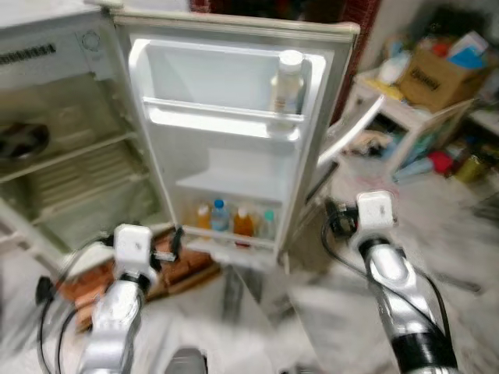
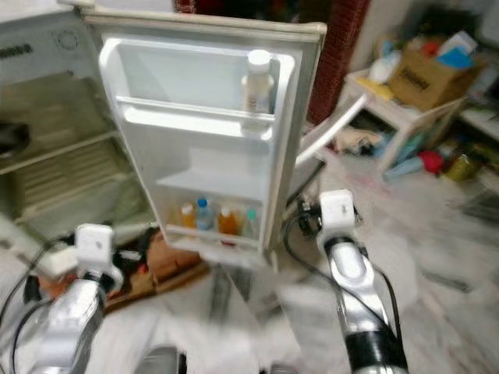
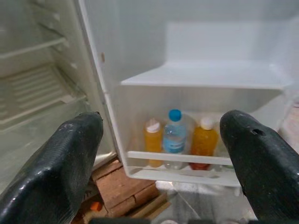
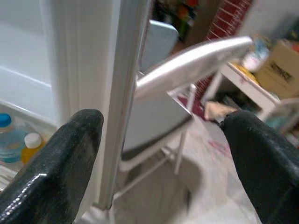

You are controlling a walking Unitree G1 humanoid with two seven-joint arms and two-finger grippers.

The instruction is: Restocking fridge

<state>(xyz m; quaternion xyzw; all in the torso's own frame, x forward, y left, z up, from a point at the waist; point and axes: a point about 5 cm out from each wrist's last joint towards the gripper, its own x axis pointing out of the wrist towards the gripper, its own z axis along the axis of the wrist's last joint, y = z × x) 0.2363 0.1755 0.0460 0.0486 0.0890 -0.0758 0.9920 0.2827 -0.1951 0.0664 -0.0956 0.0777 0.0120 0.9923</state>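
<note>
Fridge door (image 1: 234, 132) stands wide open; both grippers spread apart and holding nothing.

Left gripper (image 3: 161, 154) faces the door's bottom shelf (image 3: 180, 161), which holds small bottles (image 1: 234, 221). Right gripper (image 4: 161, 154) sits at the door's outer edge (image 4: 124, 93). One tall bottle (image 1: 288, 82) stands in the top door rack.

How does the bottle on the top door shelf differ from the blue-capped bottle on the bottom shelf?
The top bottle stands alone; the blue-capped bottle stands between two orange bottles. The top bottle has a white cap; the other's is blue. The top bottle looks larger. Both stand upright in the open fridge door.
</note>
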